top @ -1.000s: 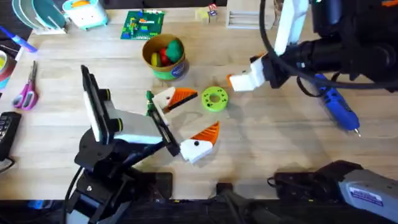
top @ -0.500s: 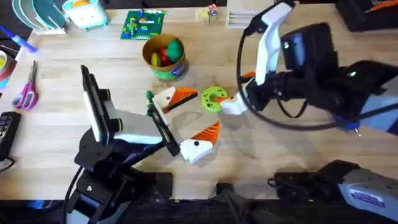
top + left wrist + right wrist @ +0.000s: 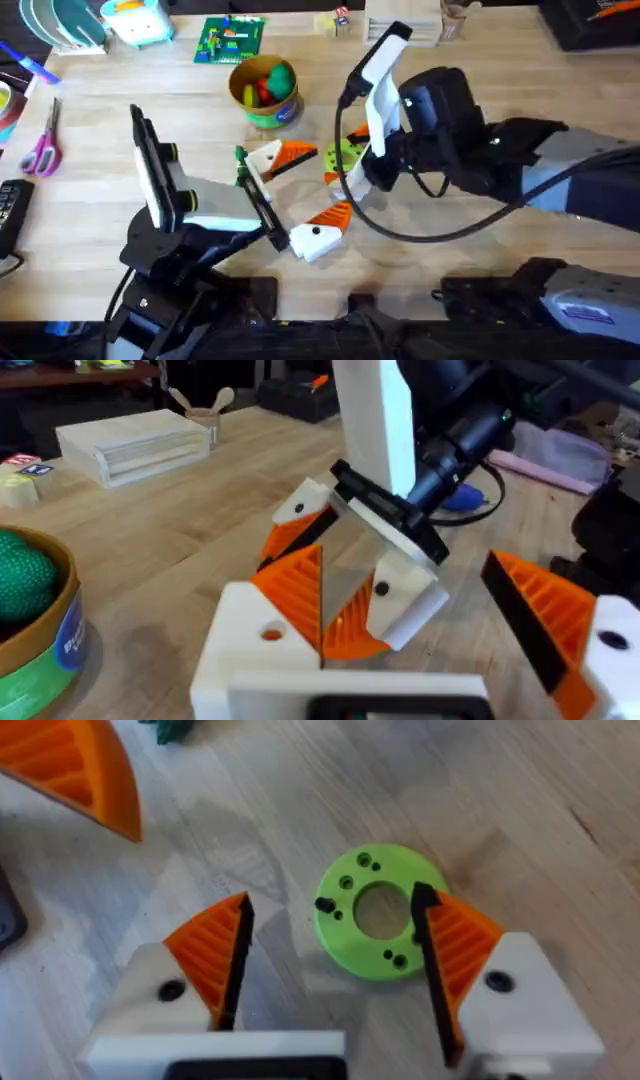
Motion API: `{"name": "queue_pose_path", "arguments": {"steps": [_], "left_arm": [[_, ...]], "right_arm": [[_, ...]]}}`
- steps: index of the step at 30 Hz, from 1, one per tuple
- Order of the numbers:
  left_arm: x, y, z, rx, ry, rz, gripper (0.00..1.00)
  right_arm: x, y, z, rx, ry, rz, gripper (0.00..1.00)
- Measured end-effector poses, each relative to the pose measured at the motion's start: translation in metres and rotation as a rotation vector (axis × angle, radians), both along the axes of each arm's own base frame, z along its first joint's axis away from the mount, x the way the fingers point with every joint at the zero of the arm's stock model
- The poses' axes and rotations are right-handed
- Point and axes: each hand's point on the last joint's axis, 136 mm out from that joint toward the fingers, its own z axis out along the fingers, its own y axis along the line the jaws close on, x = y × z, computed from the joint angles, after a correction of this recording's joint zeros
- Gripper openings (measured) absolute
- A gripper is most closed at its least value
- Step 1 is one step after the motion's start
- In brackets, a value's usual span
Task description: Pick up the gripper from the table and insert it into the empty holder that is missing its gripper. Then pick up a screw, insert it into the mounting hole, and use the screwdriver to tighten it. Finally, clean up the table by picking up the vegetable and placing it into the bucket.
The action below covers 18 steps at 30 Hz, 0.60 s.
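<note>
Orange-padded left gripper [image 3: 295, 195] nearest the bases, fingers spread wide apart, nothing between them, low over the table [image 3: 90, 215]. Just beyond, right gripper [image 3: 330, 965] reaching in from the right side, poised directly above the green disc [image 3: 375, 910], jaws open, pads [image 3: 215, 955] flanking the disc without contact. Black screw [image 3: 323, 905] standing on the disc's rim. Farther back, yellow bucket [image 3: 266, 92] with toy produce inside. Loose orange fingertip piece, empty holder and screwdriver not identifiable with certainty.
</note>
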Motion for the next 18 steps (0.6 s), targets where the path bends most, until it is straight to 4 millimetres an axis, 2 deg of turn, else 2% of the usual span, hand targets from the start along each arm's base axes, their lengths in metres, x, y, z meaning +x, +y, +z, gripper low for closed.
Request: {"name": "queue_pose_path", "arguments": {"steps": [9,12,15,18], "left_arm": [[0.000,0.000,0.000,0.000,0.000,0.000,0.991],[0.000,0.000,0.000,0.000,0.000,0.000,0.992],[0.000,0.000,0.000,0.000,0.000,0.000,0.992],[0.000,0.000,0.000,0.000,0.000,0.000,0.992]], "right_arm": [[-0.005,0.007,-0.011,-0.023,0.010,0.035,0.720],[-0.005,0.007,-0.018,-0.033,0.021,0.037,0.604],[-0.004,0.007,-0.020,-0.036,0.019,0.038,0.429],[-0.004,0.008,-0.019,-0.035,0.016,0.038,0.380]]}}
